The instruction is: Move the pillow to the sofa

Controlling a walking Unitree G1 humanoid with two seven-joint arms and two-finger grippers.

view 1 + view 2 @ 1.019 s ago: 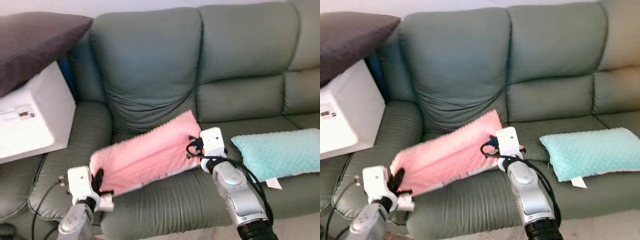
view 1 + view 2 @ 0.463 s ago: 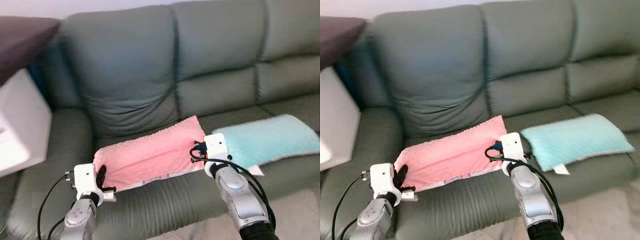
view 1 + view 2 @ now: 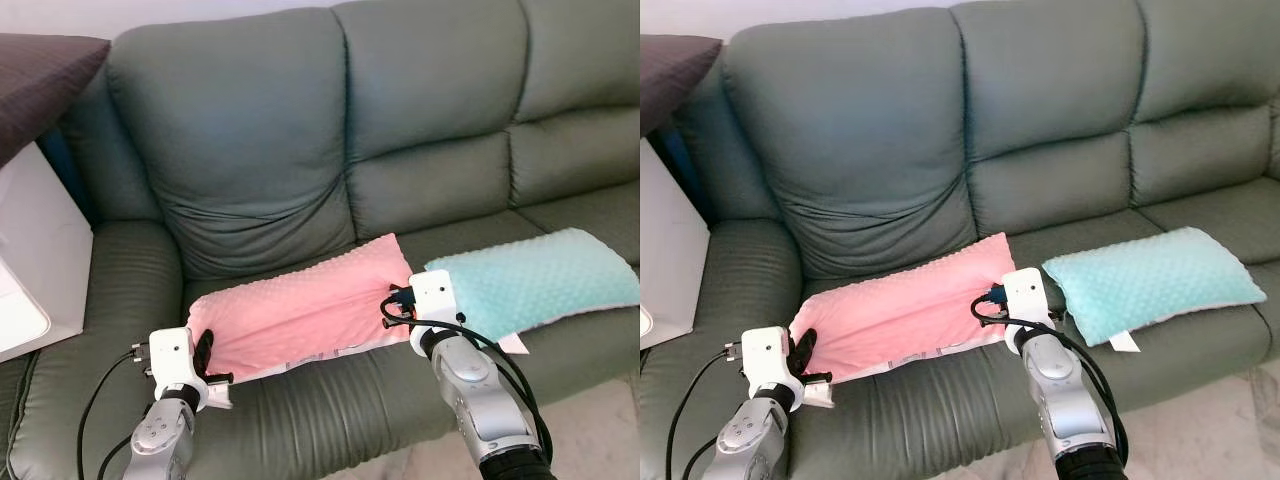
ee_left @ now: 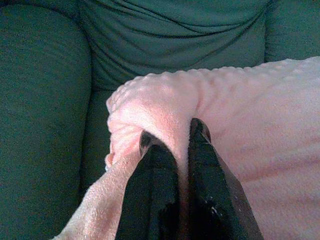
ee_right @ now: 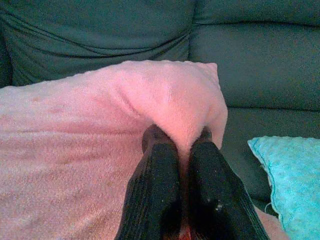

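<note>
A pink dotted pillow (image 3: 300, 308) lies lengthwise over the seat of the grey-green sofa (image 3: 270, 140), held at both ends. My left gripper (image 3: 203, 352) is shut on its left end, and the wrist view shows the black fingers (image 4: 160, 175) pinching a fold of pink fabric (image 4: 170, 107). At the right end, my right gripper (image 3: 396, 300) is shut on the pillow, its fingers (image 5: 160, 170) squeezing a ridge of the pink cover (image 5: 175, 95).
A teal dotted pillow (image 3: 535, 282) lies on the seat to the right, its near corner a small gap away from the pink one. A white box (image 3: 30, 260) with a dark cushion (image 3: 40, 70) on top stands at the left, beside the sofa arm (image 3: 100, 300).
The camera has swung to the right and settled. The pink pillow has come down from a tilted hold to lie flatter on the seat, close to the teal pillow. Both grippers keep their hold.
</note>
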